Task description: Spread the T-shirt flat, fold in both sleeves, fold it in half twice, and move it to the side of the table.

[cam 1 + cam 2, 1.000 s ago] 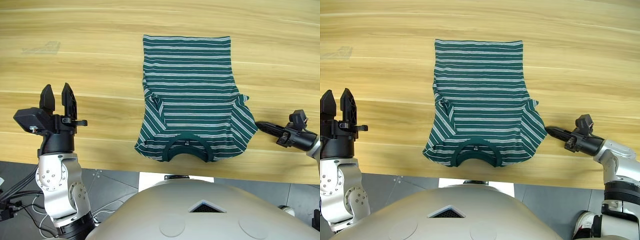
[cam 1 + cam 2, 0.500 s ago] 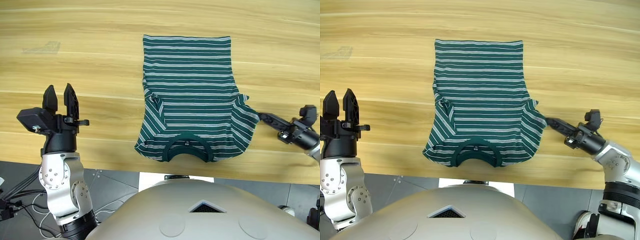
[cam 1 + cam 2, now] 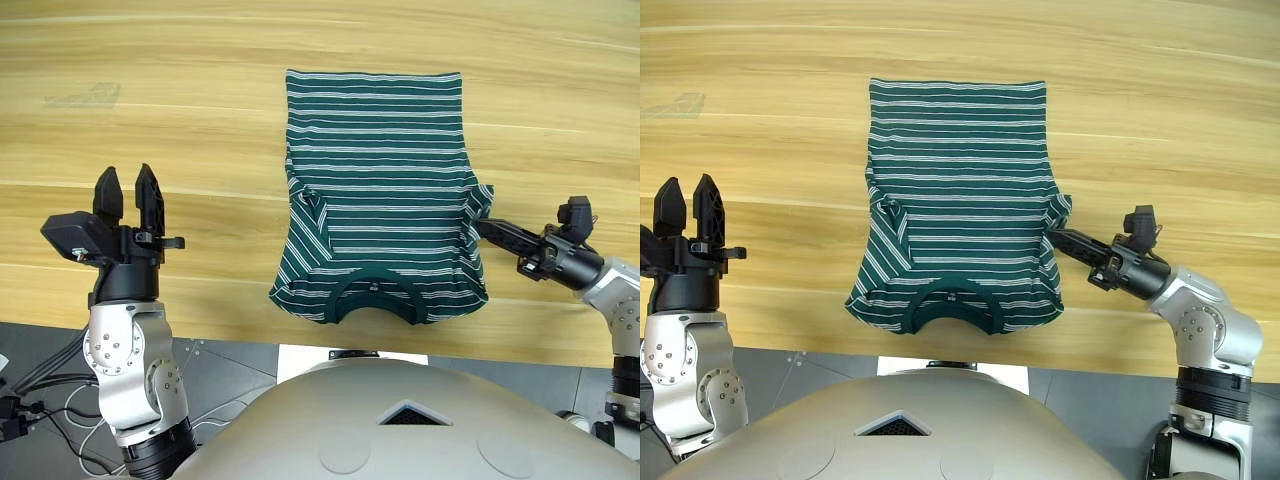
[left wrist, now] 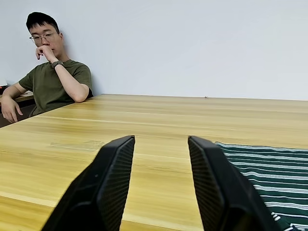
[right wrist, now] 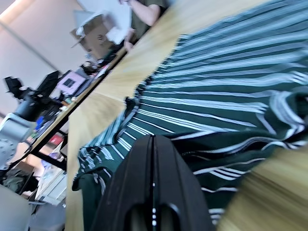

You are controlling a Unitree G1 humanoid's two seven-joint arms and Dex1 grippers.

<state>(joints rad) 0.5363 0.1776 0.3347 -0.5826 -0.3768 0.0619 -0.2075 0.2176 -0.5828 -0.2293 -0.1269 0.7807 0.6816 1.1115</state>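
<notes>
The right gripper [image 3: 483,226], fingers pressed together, touches the striped T-shirt's [image 3: 378,170] sleeve edge. The left gripper [image 3: 127,180], fingers spread, stands well apart from the shirt.

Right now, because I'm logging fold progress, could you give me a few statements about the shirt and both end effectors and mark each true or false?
1. The T-shirt lies with its collar toward the robot's edge of the table. True.
2. The left end effector is shut on the shirt. False: it is open, over bare wood, apart from the shirt.
3. The right end effector has its tip at the shirt's right edge, fingers together. True.
4. The shirt is folded in half. False: it lies at full length, collar and hem at opposite ends.
</notes>
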